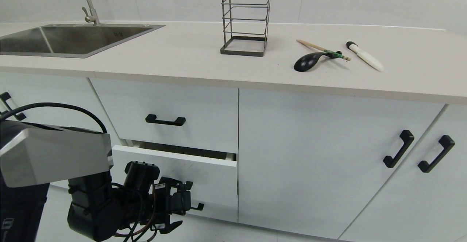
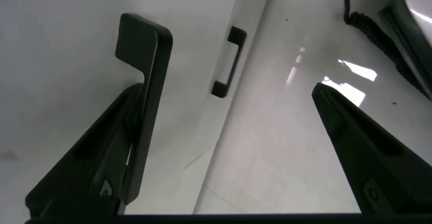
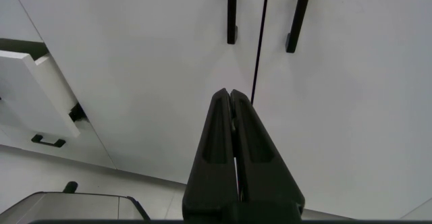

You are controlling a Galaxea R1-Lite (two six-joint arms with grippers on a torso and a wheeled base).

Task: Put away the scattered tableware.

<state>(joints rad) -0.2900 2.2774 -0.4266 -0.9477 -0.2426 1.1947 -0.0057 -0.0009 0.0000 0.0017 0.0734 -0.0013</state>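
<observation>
Drawer-opening step, judged from the scene.

Left gripper (image 1: 184, 205): black, two-fingered, jaws spread wide and pinching nothing. It sits at the front of the white lower drawer (image 1: 208, 172), which is pulled slightly out.
- Black bar handle (image 2: 143, 82) of that drawer: close against one finger, within the spread. Contact cannot be confirmed.

Right gripper (image 3: 235, 150): fingers pressed together, empty, facing the white cabinet doors.

Scattered tableware: all on the pale countertop (image 1: 182, 52), well above the left gripper and well off to its right.
- Glossy black spoon (image 1: 308, 61).
- Wooden chopsticks with a green band (image 1: 321, 49), resting across the spoon's handle.
- White utensil with a black end (image 1: 365, 56), just to the right of the other two.

Dark wire rack (image 1: 245, 16): upright on the counter, above the left gripper.

Handling advice:
- Hook one finger behind the bar before pulling. A one-sided hook is likely to slip.
- Pull straight out along the drawer's run, not down or sideways, so the drawer does not bind.

Edges and room:
- White upper drawer with matching black handle (image 1: 165, 120): shut, just above the gripper.
- Door seam: close on the gripper's right.
- Floor: near, below the gripper.
- Free room lies mainly outward from the cabinet face.
</observation>
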